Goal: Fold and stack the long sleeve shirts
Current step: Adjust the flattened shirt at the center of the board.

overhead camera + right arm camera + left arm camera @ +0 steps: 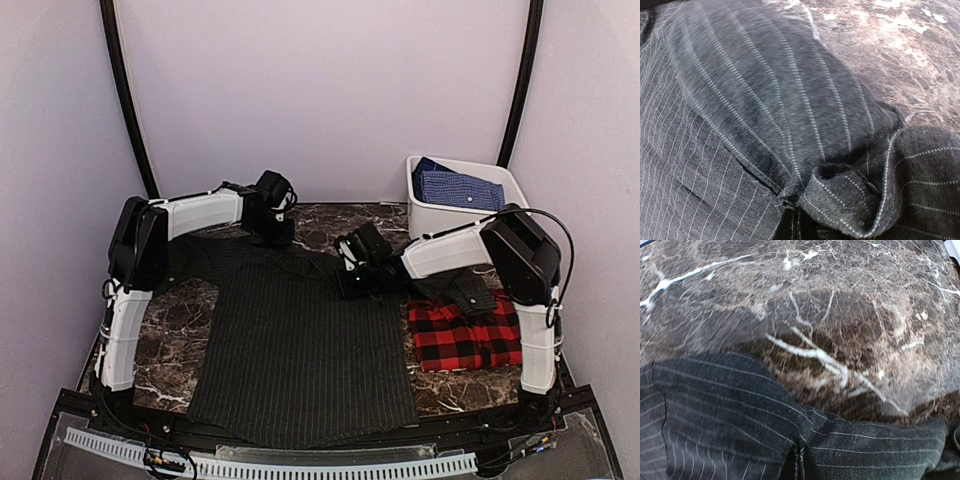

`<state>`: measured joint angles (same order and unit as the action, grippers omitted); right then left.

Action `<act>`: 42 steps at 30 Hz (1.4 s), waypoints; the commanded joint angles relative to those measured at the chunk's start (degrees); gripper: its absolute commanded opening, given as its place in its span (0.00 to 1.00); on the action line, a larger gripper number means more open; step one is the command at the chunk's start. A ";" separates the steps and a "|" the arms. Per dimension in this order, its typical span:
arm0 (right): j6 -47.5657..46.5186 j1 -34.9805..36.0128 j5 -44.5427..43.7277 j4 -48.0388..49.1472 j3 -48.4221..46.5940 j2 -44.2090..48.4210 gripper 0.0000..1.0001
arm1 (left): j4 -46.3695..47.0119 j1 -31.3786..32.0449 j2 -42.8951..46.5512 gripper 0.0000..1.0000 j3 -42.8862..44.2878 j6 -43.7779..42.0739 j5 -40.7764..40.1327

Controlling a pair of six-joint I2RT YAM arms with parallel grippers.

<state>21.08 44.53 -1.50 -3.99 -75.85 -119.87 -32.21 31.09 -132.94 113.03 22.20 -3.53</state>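
A charcoal pinstriped long sleeve shirt (300,350) lies spread flat across the middle of the marble table. My left gripper (277,232) is at the shirt's far edge, shut on a pinch of the striped cloth (740,410); its dark fingertips (801,466) meet at the bottom of the left wrist view. My right gripper (350,275) is at the shirt's upper right, shut on a bunched fold of the same shirt (790,100), with its fingers (796,227) pressed together. A red-and-black plaid shirt (465,338) lies folded at the right, with a dark sleeve (462,290) draped over its far edge.
A white bin (428,215) at the back right holds a folded blue shirt (458,188). Bare brown marble (175,320) shows left of the pinstriped shirt and beyond its far edge (840,305). A black frame with a pale toothed strip (300,465) runs along the near edge.
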 commanded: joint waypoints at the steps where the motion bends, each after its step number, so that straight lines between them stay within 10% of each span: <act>1: 0.43 0.29 -4.58 -1.77 0.46 3.86 0.00 | 1.72 0.37 13.07 0.00 -8.16 1.76 -0.20; 22: -1.08 4.60 -1.67 2.53 12.66 12.73 0.02 | 22.78 3.12 36.84 0.00 -57.23 18.58 10.61; 34: -1.96 5.02 3.56 -1.53 8.57 22.73 0.38 | 22.54 3.54 41.70 0.16 -59.16 18.75 11.05; 42: -2.57 3.71 5.46 -7.95 -5.62 12.30 0.48 | 19.02 3.47 49.78 0.27 -56.36 16.71 9.23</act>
<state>18.83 49.10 1.54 -8.29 -75.42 -101.08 -10.61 34.46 -87.29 54.08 40.71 6.85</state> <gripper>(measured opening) 0.464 0.243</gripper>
